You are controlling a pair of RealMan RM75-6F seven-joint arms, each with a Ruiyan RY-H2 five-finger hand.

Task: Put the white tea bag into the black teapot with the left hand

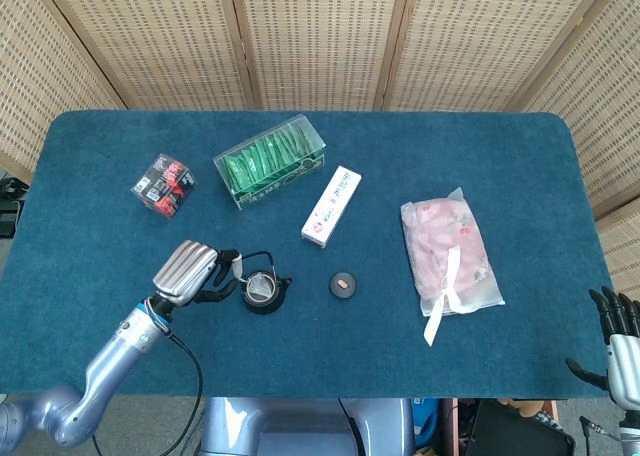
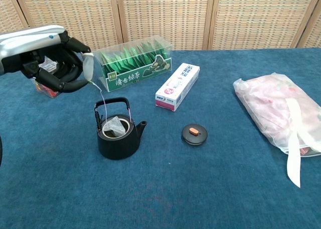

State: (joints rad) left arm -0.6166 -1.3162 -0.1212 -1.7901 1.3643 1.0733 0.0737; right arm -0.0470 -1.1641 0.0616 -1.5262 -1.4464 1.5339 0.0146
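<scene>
The black teapot (image 2: pixel 118 138) (image 1: pixel 263 293) stands on the blue cloth with its handle up and no lid. The white tea bag (image 2: pixel 115 126) lies partly inside the pot's mouth, its upper corner showing above the rim. Its string runs up to a paper tag (image 2: pixel 89 67) pinched in my left hand (image 2: pixel 52 58) (image 1: pixel 193 273), which hovers up and to the left of the pot. The pot's lid (image 2: pixel 194 134) (image 1: pixel 344 285) lies on the cloth to the right. My right hand (image 1: pixel 620 341) hangs off the table's front right corner, fingers spread and holding nothing.
Behind the pot stands a clear box of green tea packets (image 2: pixel 135 63), with a white carton (image 2: pixel 177 86) to its right. A red and black packet (image 1: pixel 165 185) sits behind my left hand. A pink bagged bundle (image 2: pixel 278 113) lies at the right.
</scene>
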